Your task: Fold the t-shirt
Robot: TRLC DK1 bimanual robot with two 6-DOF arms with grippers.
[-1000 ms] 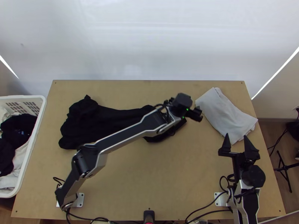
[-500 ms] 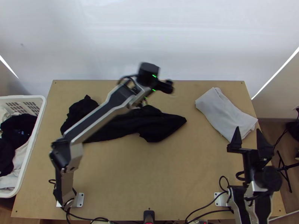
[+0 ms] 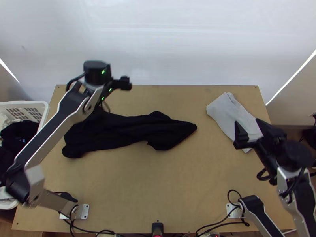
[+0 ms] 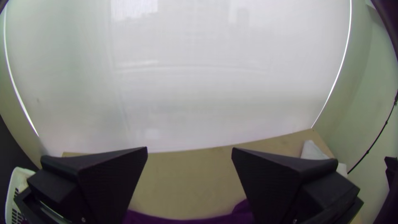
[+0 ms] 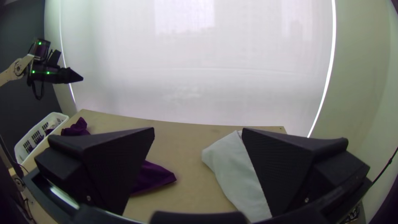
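T-shirt (image 3: 158, 130), black: lying unfolded in any neat sense, rumpled and stretched out lengthwise on the table (image 3: 189, 177), with one end running beneath the left gripper (image 3: 118, 83) and the other tapering to a blunt point, to the left of the right gripper (image 3: 248, 125).

To the left of the left gripper, laundry basket (image 3: 23, 102), white: standing beside the table and holding black and white clothes.

Next, left gripper: hanging raised above the table's far left part, keeping its two fingers well apart and grasping nothing. In the left wrist view, showing a strip of the t-shirt low between them.

Further right, between the two grippers: bearing the t-shirt's creased middle and its pointed end flat on the wood.

Past that end, white cloth (image 3: 229, 114): lying folded in layers, partly beneath the right gripper, well apart from the t-shirt.

Furthest right, right gripper: hanging above the white cloth, holding its fingers spread wide and gripping nothing, staying clear of the t-shirt.
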